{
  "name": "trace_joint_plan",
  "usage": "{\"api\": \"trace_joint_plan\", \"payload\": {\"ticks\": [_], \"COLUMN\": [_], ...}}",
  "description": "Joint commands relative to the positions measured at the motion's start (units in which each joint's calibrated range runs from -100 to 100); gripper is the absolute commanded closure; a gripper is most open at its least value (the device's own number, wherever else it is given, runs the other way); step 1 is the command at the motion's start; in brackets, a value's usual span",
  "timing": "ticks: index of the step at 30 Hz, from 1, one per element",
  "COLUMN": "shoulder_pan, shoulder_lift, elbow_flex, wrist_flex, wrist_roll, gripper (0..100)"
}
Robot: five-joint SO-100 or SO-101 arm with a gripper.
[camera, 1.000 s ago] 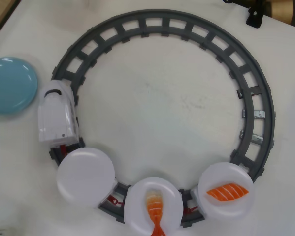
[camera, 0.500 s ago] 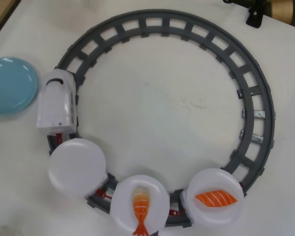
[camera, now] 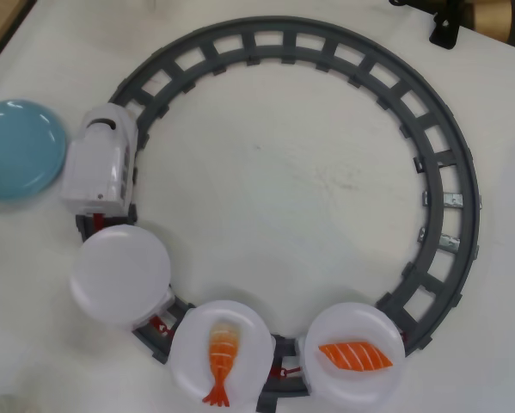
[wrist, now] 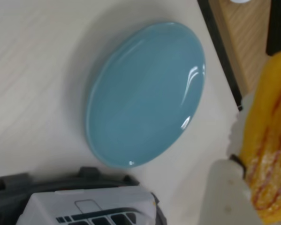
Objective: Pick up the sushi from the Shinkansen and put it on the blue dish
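Observation:
In the wrist view my gripper (wrist: 253, 180) is shut on the yellow-orange grooved egg sushi (wrist: 269, 140), held at the right edge above the table. One white finger (wrist: 224, 194) shows beside it. The blue dish (wrist: 145, 93) lies empty below and to the left of the sushi. The white Shinkansen (wrist: 88, 208) shows at the bottom edge. In the overhead view the blue dish (camera: 16, 148) is at the far left, next to the Shinkansen (camera: 101, 161). The first plate (camera: 119, 273) behind the engine is empty. The gripper does not show in the overhead view.
The grey ring track (camera: 446, 172) fills the table. A shrimp piece (camera: 221, 348) and a salmon piece (camera: 354, 354) sit on the two rear white plates. The table edge (wrist: 220, 51) runs close beside the blue dish in the wrist view.

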Motion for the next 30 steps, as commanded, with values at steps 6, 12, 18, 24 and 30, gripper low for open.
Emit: {"api": "trace_joint_plan", "payload": {"ticks": [6, 12, 18, 24, 30], "shoulder_pan": [-0.13, 0.49, 0.58, 0.84, 4.27], "shoulder_lift": [9.70, 24.55, 34.17, 37.74, 40.06], "elbow_flex": [-5.47, -16.66, -24.86, -27.39, -28.38], "wrist_flex": [-5.51, -4.92, -4.83, -4.75, -4.92], "wrist_roll": [-0.52, -0.52, -0.47, -0.21, -0.05], "gripper": [97, 97, 97, 97, 97]}}
